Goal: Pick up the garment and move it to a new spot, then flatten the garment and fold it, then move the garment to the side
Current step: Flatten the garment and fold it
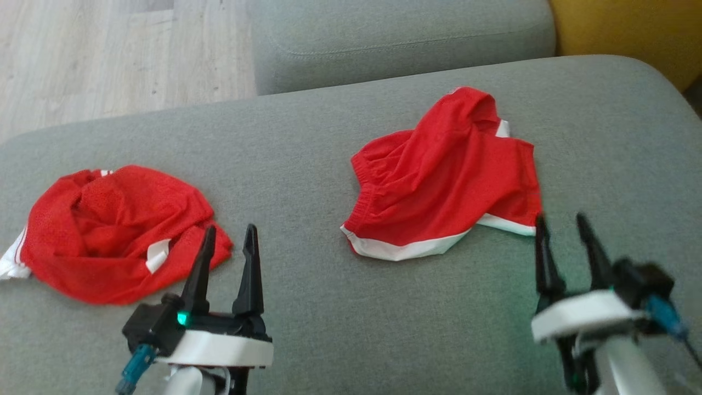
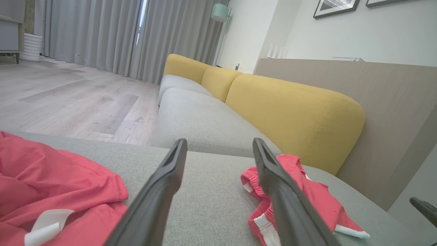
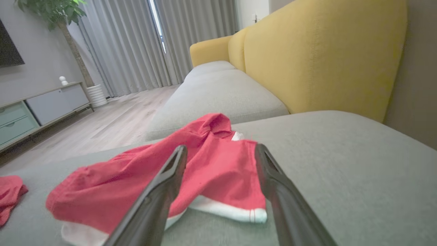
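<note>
Plainly, two limp red garments lie on a grey fabric sofa cushion (image 1: 307,153), with both grippers spread wide and empty.

At the lower left of the head view sits a crumpled red mesh garment with white trim (image 1: 109,236), heaped on itself. The left gripper (image 1: 230,227) hangs just beside its right edge, jaws parted, holding nothing. Right of centre lies a second red mesh garment with a white hem (image 1: 439,181), spread more loosely, with a gathered elastic band along its left side. The right gripper (image 1: 561,218) stands at its lower right corner, likewise released. Both pieces look light, thin and soft, likely to sag and slide on themselves, so a pinch on the firmer white hem or the elastic band should hold best. Count: two garments, two grippers, one cushion beneath them.
</note>
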Tool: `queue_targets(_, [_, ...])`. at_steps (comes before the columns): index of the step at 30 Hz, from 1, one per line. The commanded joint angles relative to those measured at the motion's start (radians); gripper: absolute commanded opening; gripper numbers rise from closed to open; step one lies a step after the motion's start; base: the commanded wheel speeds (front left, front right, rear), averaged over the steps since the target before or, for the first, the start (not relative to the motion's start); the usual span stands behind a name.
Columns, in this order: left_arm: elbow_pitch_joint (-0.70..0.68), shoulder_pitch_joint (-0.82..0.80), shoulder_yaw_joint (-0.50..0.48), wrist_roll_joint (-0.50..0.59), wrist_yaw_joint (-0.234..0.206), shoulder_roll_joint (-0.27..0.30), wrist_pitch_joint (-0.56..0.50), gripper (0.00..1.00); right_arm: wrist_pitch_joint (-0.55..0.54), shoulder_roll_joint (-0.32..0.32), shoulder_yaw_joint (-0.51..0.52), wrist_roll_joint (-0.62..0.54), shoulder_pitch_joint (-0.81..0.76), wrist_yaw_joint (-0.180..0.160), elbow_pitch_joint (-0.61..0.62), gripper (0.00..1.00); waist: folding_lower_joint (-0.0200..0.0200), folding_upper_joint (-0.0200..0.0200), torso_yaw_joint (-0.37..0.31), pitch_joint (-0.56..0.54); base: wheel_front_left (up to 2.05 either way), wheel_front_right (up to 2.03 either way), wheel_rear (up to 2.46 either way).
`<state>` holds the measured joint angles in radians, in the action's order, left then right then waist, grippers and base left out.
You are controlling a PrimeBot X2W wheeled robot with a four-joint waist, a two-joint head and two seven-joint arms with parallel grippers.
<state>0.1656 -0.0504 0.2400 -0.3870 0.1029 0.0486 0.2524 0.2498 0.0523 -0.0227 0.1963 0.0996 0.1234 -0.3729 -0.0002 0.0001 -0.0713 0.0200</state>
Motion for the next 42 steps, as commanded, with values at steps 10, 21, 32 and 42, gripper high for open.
queue_targets(10, [-0.010,-0.013,-0.048,0.014,0.014,0.002,0.009,1.00,0.012,-0.002,-0.045,0.009,-0.044,0.007,0.108,1.00,0.0002,-0.0001,-0.016,0.002,0.00,0.00,0.00])
queue_targets(21, [-0.009,-0.050,-0.026,0.026,0.021,0.002,0.009,1.00,0.012,-0.002,0.085,-0.102,0.084,0.007,-0.139,1.00,0.0002,-0.0001,0.039,0.066,0.00,0.00,0.00])
queue_targets(32, [-0.001,-0.087,-0.009,0.035,0.025,0.002,0.009,1.00,0.012,-0.002,0.189,-0.143,0.259,0.007,-0.412,1.00,0.0002,-0.0001,0.086,0.123,0.00,0.00,0.00])
queue_targets(42, [-0.003,-0.100,-0.009,0.036,0.026,0.002,0.009,1.00,0.012,-0.002,0.227,-0.164,0.319,0.007,-0.503,1.00,0.0002,-0.0001,0.090,0.140,0.00,0.00,0.00])
